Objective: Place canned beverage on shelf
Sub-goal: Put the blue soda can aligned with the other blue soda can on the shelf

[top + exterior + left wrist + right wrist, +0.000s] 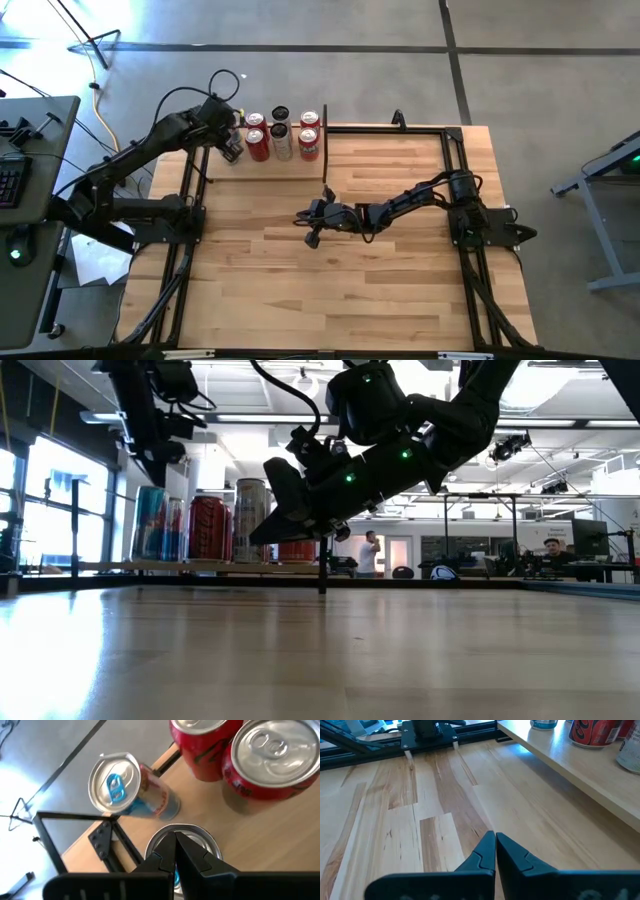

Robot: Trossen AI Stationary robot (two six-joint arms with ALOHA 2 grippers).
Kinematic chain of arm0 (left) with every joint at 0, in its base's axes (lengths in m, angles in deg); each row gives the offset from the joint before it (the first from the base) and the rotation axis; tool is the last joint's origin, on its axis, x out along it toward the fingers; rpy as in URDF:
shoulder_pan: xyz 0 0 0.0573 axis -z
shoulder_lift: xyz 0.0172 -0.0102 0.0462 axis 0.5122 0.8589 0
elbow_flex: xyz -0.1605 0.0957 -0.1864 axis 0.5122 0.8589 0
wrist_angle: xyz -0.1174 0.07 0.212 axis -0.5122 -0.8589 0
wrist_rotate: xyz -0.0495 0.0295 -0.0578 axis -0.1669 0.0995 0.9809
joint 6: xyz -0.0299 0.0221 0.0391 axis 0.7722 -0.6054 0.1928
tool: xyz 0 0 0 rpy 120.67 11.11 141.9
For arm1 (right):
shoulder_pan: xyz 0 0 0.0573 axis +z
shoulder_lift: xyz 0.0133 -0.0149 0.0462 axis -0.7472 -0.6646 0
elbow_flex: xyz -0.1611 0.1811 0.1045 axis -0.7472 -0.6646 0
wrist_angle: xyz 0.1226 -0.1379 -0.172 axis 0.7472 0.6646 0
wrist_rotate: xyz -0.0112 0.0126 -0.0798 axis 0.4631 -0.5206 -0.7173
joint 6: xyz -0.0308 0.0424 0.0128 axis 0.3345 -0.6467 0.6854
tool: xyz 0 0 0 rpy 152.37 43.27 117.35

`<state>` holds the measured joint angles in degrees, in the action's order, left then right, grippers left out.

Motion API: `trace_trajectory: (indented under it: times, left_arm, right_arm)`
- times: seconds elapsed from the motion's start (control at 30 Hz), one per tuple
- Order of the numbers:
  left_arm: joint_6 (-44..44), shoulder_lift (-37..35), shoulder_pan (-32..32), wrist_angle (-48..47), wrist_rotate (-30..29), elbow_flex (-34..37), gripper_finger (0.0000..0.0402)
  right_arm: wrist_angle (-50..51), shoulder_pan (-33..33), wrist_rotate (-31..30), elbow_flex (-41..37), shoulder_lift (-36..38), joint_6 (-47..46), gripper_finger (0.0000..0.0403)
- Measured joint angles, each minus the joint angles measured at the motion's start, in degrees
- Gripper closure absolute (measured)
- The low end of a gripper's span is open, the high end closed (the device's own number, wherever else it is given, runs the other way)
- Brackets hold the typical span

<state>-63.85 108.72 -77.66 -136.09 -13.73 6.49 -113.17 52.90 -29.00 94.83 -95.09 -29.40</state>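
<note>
The shelf (280, 850) stands at the table's far left, a pale board with black uprights (325, 150). Several cans stand upright on it: red ones (270, 760), two silver ones (282, 142), and a blue-and-silver can with a blue tab (117, 785) at the left end. My left gripper (175, 845) is shut right above the silver top of another can (200, 840) at the shelf's near left end, holding nothing. My right gripper (303, 217) is shut and hovers low over the table's middle, pointing toward the left edge. My left gripper comes slanting down from above, its shut fingertips (186, 851) over the top of the can at the shelf's near left end. I cannot tell whether they touch that top. The can stands upright on the shelf.
The shelf's front edge (580, 775) runs just beyond my right gripper (495, 840). Black frame rails (455, 170) line the table's left, right and far sides. Bare planks (330, 290) fill the near half. In the low view, people are far off in the room (553, 550).
</note>
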Motion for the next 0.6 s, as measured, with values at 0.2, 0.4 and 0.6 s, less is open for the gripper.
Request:
trace_trajectory:
  times: [0.2,0.4,0.6]
  left_arm:
    - [-3.8,0.3,0.7,1.5,2.2,0.0,0.0401]
    - [-7.7,-0.2,2.3,1.0,2.6,0.0,0.0401]
    - [-7.8,-3.4,3.1,1.2,0.5,0.1,0.0401]
  right_arm:
    - [0.4,0.0,0.0,0.0,0.0,0.0,0.0403]
    - [0.4,0.0,0.1,0.0,0.0,0.0,0.0403]
    - [0.4,0.0,0.1,0.0,0.0,0.1,0.0403]
